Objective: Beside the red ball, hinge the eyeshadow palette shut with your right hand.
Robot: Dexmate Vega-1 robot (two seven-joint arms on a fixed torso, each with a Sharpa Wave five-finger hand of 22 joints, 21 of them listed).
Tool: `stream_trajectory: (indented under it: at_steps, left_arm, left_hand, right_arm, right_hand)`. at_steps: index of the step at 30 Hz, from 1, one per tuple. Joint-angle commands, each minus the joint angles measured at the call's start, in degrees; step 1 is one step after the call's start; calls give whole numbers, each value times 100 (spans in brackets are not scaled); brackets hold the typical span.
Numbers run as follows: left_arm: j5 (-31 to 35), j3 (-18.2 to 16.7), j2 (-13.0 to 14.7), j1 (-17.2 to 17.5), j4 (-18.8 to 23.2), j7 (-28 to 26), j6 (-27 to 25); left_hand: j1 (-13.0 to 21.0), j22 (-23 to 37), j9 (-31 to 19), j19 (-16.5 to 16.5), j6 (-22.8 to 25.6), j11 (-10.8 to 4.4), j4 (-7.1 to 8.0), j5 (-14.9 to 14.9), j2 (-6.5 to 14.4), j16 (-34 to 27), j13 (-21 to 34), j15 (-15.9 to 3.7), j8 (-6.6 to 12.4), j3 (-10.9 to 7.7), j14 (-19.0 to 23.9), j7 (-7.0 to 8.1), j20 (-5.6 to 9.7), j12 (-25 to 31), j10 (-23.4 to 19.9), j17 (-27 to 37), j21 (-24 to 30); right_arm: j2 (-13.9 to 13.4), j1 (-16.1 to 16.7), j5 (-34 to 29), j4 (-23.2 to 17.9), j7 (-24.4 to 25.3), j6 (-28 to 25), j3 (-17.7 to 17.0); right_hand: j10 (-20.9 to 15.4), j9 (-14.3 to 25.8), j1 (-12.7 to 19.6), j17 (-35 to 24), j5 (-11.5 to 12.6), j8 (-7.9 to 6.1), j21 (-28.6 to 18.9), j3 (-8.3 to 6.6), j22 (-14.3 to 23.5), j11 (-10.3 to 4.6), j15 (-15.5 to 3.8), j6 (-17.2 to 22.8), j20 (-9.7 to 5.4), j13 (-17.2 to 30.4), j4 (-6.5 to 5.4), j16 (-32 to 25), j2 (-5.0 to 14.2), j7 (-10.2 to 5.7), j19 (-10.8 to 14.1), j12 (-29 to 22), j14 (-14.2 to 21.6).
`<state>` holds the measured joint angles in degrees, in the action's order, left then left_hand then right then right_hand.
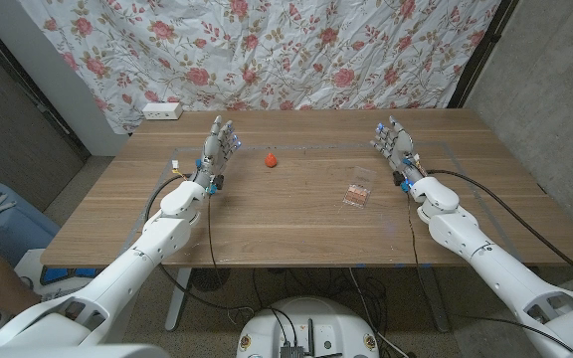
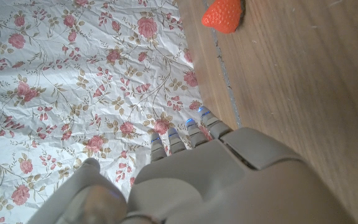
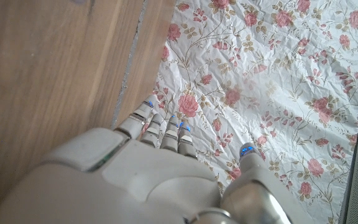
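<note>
Right hand (image 1: 396, 141) is up near the desk's far right corner, fingers apart and pointing at the far edge, nothing in it. Left hand (image 1: 219, 142) mirrors it toward the far left, also released and holding nothing. Both look to stand on edge rather than lying flat, going by the head view.

The palette (image 1: 358, 195) sits right of the desk's middle, closer to the right hand than to anything else but not touching it, with bare wood all round. It's a small clear-looking case with pinkish pans; too small to tell how far the lid is open, and I can't read any brand or writing on it.

The ball (image 1: 271, 159) is well apart from the palette, toward the far edge and just beside the left hand's side of the middle. From the left wrist view the same ball (image 2: 223, 14) looks more like a strawberry shape, orange-red with a pointed end, which the head view doesn't let you see.

Desk (image 1: 296, 234) has lots of open wood between the hands and along the near edge. Floral curtain (image 1: 296, 50) hangs behind the far edge, and a white power strip (image 1: 162, 110) sits past the far left corner. No readable labels.
</note>
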<state>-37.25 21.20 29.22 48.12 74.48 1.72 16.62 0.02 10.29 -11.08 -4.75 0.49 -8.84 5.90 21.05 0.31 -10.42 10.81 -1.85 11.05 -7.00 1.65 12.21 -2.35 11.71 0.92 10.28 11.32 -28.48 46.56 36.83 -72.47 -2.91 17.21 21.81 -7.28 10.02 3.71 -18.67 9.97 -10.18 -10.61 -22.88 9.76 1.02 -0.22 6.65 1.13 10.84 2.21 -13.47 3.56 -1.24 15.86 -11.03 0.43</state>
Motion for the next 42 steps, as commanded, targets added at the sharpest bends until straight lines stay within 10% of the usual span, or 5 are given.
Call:
stream_trajectory:
  at_steps: [1,42]
  left_arm:
    - [0,0,1,1,2,0,0]
    - [0,-2,3,4,6,-1,-2]
  left_hand:
    - [26,19,-21,-40,-8,-44,-11,39,55,-35,21,-130,30,-46,24,37,-11,28,0,26,24]
    - [27,19,-21,-44,-9,-49,-11,39,54,-37,21,-127,29,-46,29,36,-4,31,-9,26,25]
  right_arm:
    - [40,-144,-91,219,-107,139,48]
    - [-968,568,-800,-1091,490,-244,-61]
  right_hand:
    - [-37,13,-11,-9,38,-41,-30,-42,11,2,-18,38,6,16,10,-11,48,-10,49,-37,32]
    - [-212,6,12,123,40,-35,76,-29,1,-133,-155,44,-194,-8,136,60,108,-46,-462,-62,23]
